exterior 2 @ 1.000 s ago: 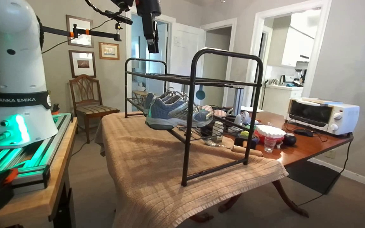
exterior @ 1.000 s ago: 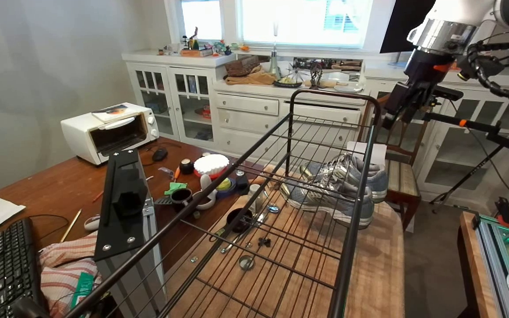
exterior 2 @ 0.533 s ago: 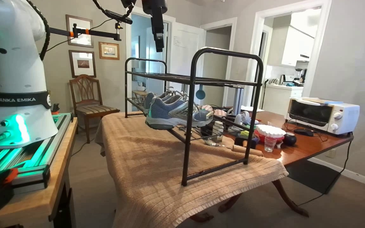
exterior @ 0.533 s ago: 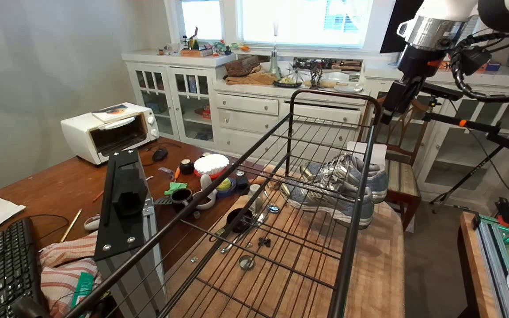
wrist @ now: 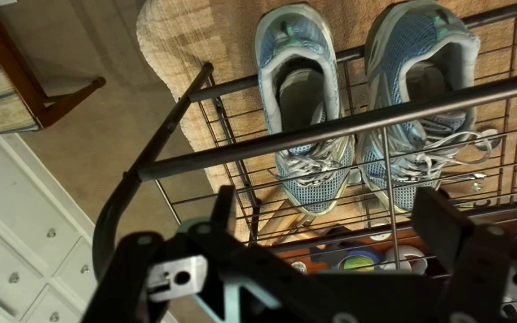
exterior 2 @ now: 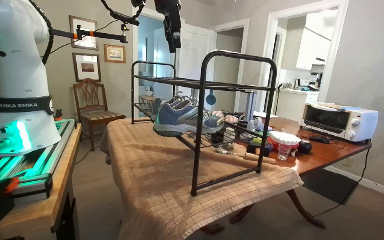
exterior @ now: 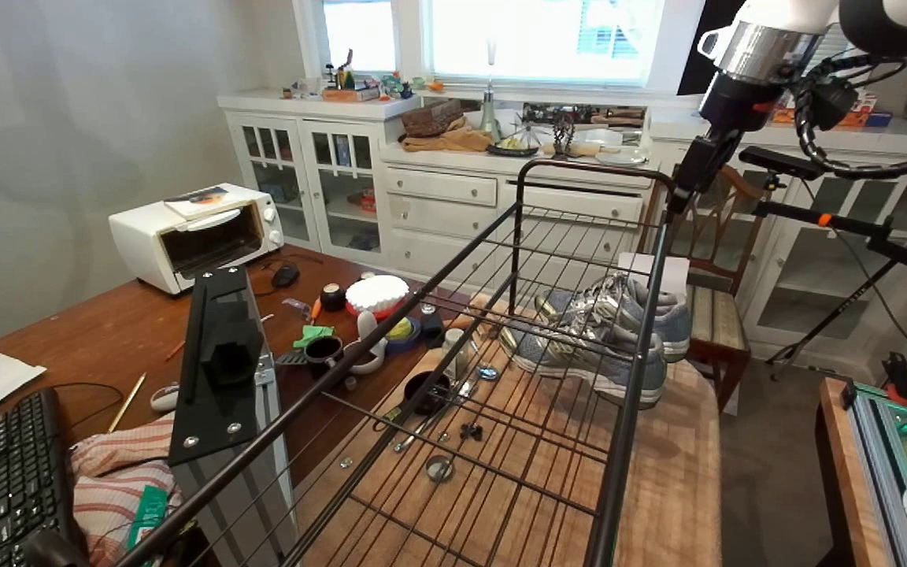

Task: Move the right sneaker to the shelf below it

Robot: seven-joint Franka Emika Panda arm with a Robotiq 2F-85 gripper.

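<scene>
Hangs w/ pincer [wrist: 324, 193] spread wide above rack [exterior 2: 197, 140], apart frm top wires [wrist: 389, 179]. Per wrist view, has both sneakers [wrist: 304, 107] below pincer, upright, side by side on lower shelf [wrist: 227, 87], partly hid behind top bar [wrist: 222, 154] & wires.

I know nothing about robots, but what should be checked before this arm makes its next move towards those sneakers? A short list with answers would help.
1. Gripper open, holding nothing: ok.
2. Sneakers standing sole-down on the lower shelf: ok.
3. Free way straight down to them: not ok; the upper shelf crosses over them.
4. Heels reachable: probably ok; they jut out past the lower shelf's edge.
5. Laces free of the upper shelf: cannot tell; they overlap in the wrist view.
6. Another shelf beneath the one they stand on: not ok; none shows.
</scene>
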